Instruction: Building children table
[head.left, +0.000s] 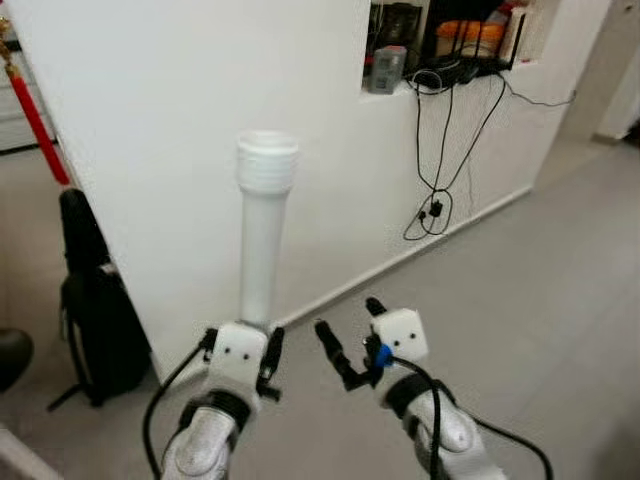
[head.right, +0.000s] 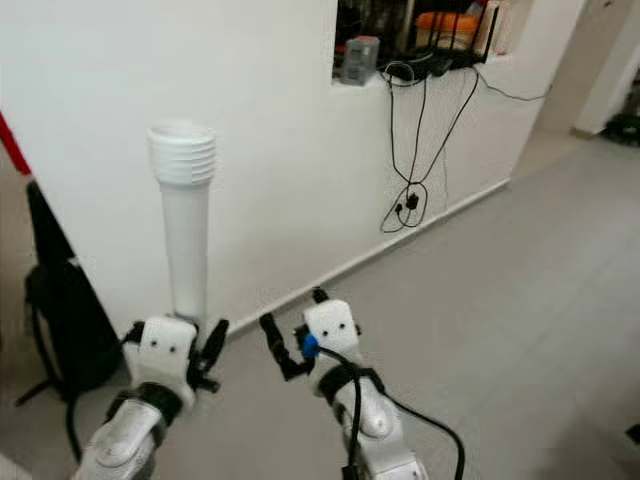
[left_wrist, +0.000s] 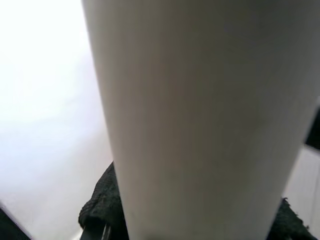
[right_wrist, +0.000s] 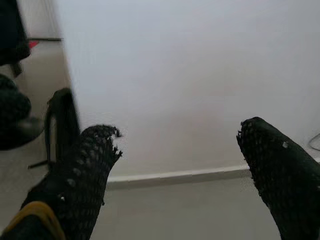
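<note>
I am looking down from the head camera at my two silver arms held out in front of a plain white wall (head.left: 180, 120). My left gripper (head.left: 243, 345) is clamped around the lower end of a white plastic table leg (head.left: 263, 240), a long round tube that stands upright straight above that gripper, its ribbed, threaded top (head.left: 267, 163) pointing at the ceiling. In the left wrist view the leg (left_wrist: 200, 120) rises wide and pale between the black mesh finger pads (left_wrist: 102, 197), which press against its sides. Just beside it, on its right, my right gripper (head.left: 347, 335) holds nothing; its two black fingers (right_wrist: 82, 177) are spread apart, with bare wall and the white skirting board (right_wrist: 175, 176) seen in the gap between them. A black cable (head.left: 435, 430) runs along the right arm, and a small blue part (head.left: 381, 354) sits at the base of that gripper. Beyond and to the left of the left gripper, a black bag (head.left: 92, 300) leans at the corner of the wall on the grey floor (head.left: 540, 300). Well ahead of the right gripper and above it, a recess (head.left: 440, 40) in the wall holds dark electronics, and black cords (head.left: 435, 160) hang from it down to the skirting.
</note>
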